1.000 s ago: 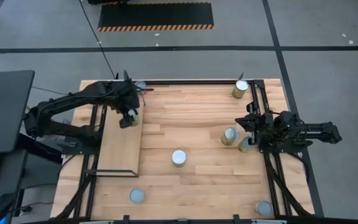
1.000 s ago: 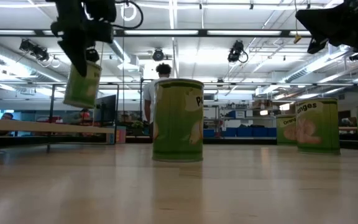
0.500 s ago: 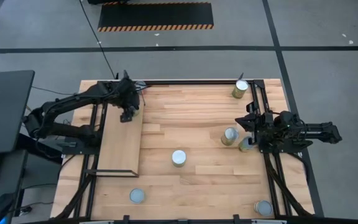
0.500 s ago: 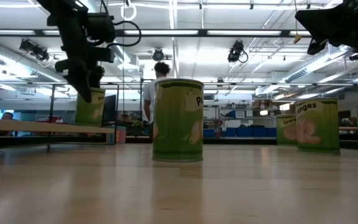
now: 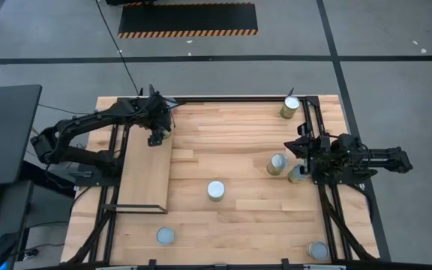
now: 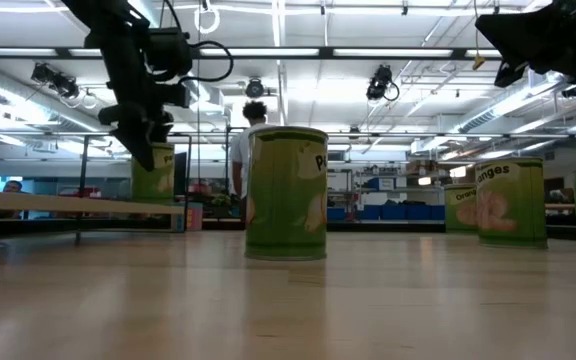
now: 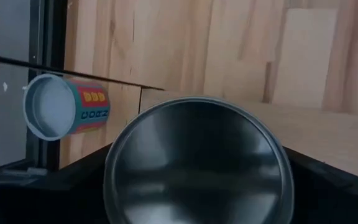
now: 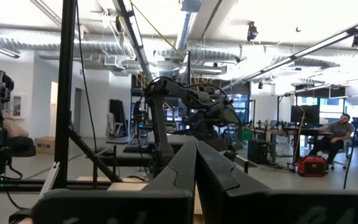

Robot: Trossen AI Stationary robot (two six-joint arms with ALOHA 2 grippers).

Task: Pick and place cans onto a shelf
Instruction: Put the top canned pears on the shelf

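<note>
My left gripper (image 5: 157,135) is opening around an olive-sided can (image 6: 154,170) with a shiny round top (image 7: 197,162), over the far end of the shelf (image 5: 142,176), a pale board in a thin black frame. The can stands upright with its base at the board's level (image 6: 88,203). My right gripper (image 5: 301,150) is shut and empty, held level above the table's right side, fingers together (image 8: 196,174). Loose cans stand upright on the tabletop, two of them (image 5: 277,163) (image 5: 297,173) beside my right gripper. My left gripper is letting go of the can, its two fingers (image 7: 73,186) apart, one on each side of the wall just under the top rim (image 7: 112,177). The fingers come from above, pointing down. The can is upright; whether its base rests on the shelf board, I cannot tell.
Other cans stand at the far right (image 5: 289,106), the table's middle (image 5: 215,190), the near edge (image 5: 165,236) and the near right corner (image 5: 318,250). A can with a colourful label (image 7: 61,106) stands just beyond the shelf's far end. Black frame rails (image 5: 322,202) run along both table sides.
My left gripper has gone toward the table's far edge and down with the can. The can hung tilted and clear above the shelf; now it is upright, down at the board's far end. The gripper is opening to let it go.
</note>
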